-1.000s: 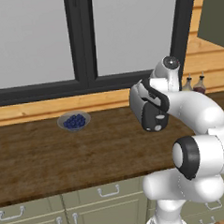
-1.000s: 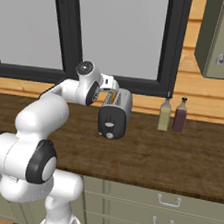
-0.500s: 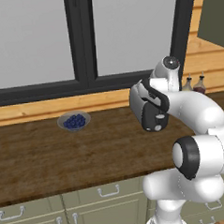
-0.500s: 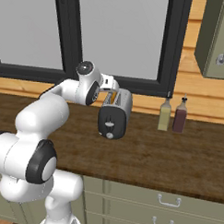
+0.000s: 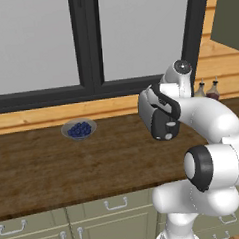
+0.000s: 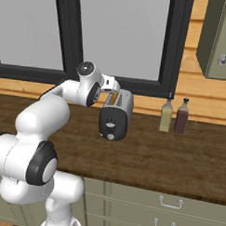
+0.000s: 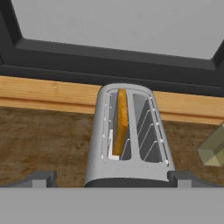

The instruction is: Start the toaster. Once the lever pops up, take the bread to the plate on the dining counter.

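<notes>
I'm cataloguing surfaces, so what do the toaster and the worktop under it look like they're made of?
Toaster: seemingly brushed metal, shown by its silver-grey sheen, with a dark, probably plastic front. Worktop: dark brown wood or wood-look laminate, shown by its grain streaks; matte finish.

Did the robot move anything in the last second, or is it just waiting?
Nothing visibly changed. The arm holds the same pose, with the open gripper above the toaster. The bread sits in its slot as before, and the blueberry bowl and two bottles stayed put.

I see no readable text, labels, brands or nos. anywhere: toaster (image 6: 115, 116) and both bottles (image 6: 174, 117) are blank.
</notes>
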Tool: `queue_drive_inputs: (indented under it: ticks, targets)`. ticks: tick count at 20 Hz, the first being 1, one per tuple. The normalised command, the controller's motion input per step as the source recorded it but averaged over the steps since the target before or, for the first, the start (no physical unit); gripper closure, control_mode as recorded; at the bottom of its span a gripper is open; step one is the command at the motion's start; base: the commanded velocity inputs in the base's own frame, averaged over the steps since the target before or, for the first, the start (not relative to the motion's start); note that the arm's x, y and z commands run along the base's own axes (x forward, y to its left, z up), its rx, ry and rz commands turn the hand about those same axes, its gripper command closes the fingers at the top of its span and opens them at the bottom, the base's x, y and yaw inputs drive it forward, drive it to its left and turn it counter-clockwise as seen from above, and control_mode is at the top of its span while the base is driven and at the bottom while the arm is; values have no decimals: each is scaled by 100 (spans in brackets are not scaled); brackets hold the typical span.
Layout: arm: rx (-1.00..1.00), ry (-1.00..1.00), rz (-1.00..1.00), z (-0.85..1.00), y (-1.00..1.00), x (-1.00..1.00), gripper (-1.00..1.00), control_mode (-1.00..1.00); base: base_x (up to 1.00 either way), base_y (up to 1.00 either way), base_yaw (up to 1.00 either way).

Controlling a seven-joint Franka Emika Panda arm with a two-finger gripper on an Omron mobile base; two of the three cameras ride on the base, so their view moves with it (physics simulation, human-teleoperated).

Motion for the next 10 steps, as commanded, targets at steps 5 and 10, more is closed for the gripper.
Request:
queue_drive_inputs:
  ticks: [5,10]
  targets:
    - [0,0,0,0,0,0,-100,-100,0,0,0]
    - [0,0,0,0,0,0,-100,-100,0,0,0]
